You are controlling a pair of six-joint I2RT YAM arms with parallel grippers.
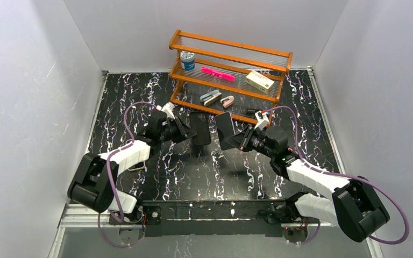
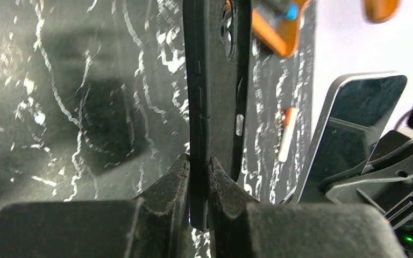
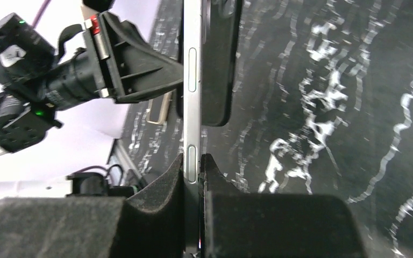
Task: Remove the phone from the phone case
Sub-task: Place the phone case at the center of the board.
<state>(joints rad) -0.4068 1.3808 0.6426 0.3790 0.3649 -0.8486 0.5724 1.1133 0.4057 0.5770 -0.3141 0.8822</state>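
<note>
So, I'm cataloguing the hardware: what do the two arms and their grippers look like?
White shells, black joints on left arm and right arm, a purple cable looping along each. Black left gripper and right gripper, blunt matte fingers.

The table (image 1: 193, 172) is black, veined white. The rack (image 1: 230, 44) is orange. The phone case (image 2: 215, 80) is black, the phone (image 3: 192, 80) silver-edged.

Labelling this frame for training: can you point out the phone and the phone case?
phone (image 3: 192, 115): right wrist view, on its silver side edge, between the two buttons.
phone case (image 2: 218, 107): left wrist view, on its black face, below the camera cutout.
</note>
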